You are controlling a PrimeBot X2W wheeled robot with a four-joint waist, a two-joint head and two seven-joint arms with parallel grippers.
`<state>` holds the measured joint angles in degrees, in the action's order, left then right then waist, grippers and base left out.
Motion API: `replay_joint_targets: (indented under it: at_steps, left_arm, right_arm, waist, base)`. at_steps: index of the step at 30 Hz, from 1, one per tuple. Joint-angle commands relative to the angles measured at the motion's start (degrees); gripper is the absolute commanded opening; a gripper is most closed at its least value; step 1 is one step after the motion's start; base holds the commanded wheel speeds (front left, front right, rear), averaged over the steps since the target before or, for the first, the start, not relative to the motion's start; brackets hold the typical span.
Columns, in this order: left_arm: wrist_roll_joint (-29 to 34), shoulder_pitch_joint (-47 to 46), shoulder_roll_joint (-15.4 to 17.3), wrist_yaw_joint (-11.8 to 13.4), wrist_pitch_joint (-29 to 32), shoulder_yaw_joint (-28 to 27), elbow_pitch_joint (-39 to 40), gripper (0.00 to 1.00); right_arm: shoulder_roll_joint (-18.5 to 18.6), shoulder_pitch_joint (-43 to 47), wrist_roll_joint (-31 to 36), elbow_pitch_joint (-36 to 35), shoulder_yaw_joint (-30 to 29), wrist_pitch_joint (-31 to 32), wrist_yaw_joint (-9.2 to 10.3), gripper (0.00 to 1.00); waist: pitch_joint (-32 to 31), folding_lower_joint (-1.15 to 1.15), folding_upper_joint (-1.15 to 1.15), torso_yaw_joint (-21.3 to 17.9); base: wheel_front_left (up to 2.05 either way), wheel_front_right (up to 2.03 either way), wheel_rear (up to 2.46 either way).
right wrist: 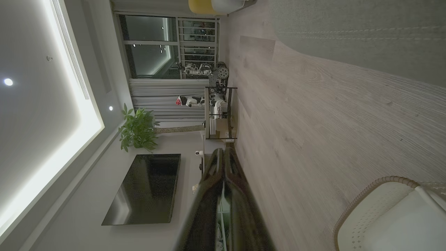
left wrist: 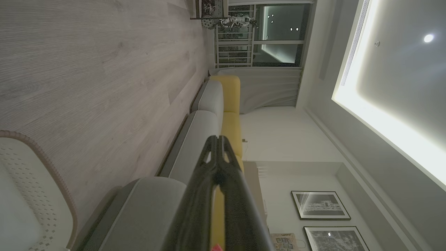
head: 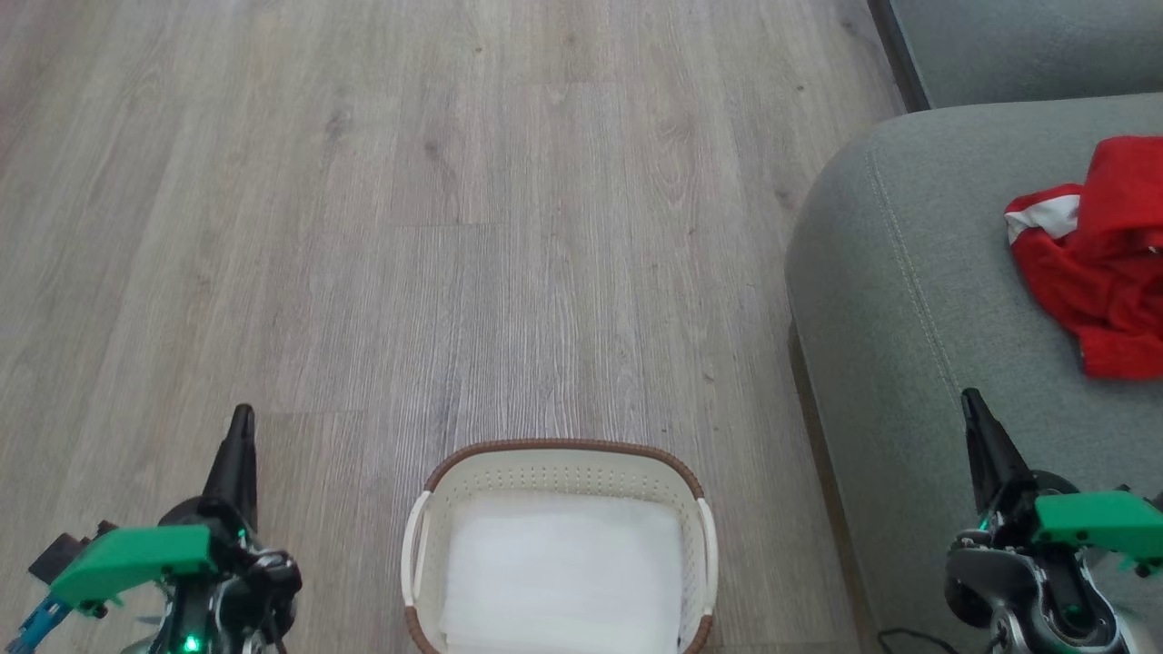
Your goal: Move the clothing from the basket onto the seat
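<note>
The cream perforated laundry basket [head: 563, 444] is sitting on the wood-plank floor [head: 454, 227] at the bottom middle of the head view, its brown rim curving toward the open planks and its white lining [head: 563, 572] showing across the bottom. The red clothing [head: 1104, 272], with a white stripe at its near-left fold, is lying bunched on the grey-green sofa seat [head: 909, 318], well in from the cushion's rounded front edge and running off the picture's right side. A strip of bare floor is separating the basket's right handle [head: 707, 545] from the seat's edge.

The left gripper [head: 242, 416] is hanging over the planks to the left of the basket, apart from it, its dark fingers pressing together with nothing between them. The right gripper [head: 974, 400] is hovering above the seat's front part, near the clothing but not touching it, its fingers likewise closed on nothing; its wrist view is showing the two tips meeting [right wrist: 223, 151].

Ahead of the basket a wide stretch of floor is lying open. A second grey cushion [head: 1027, 45] is showing at the top right.
</note>
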<state>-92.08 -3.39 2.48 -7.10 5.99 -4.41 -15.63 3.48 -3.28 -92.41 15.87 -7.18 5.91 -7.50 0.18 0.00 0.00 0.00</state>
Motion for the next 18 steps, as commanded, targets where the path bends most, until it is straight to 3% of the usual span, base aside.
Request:
replay_joint_targets:
  at_steps: [1, 18]
  left_arm:
    - [-0.08, -2.81, 0.45, -0.38, 0.49, -2.11, 1.58, 0.00]
    - [-0.07, -2.81, 0.44, -0.38, 0.50, -2.12, 1.58, 0.00]
  right_arm:
    - [-0.37, -2.87, 0.02, -1.86, 0.93, 0.36, 0.01, 0.00]
    - [-0.42, -2.88, 0.09, -1.86, 0.86, 0.42, 0.01, 0.00]
  waist:
    - [0.00, 0.00, 0.00, 0.00]
    - [0.00, 0.00, 0.00, 0.00]
  base:
    - [0.00, 0.00, 0.00]
    - [0.00, 0.00, 0.00]
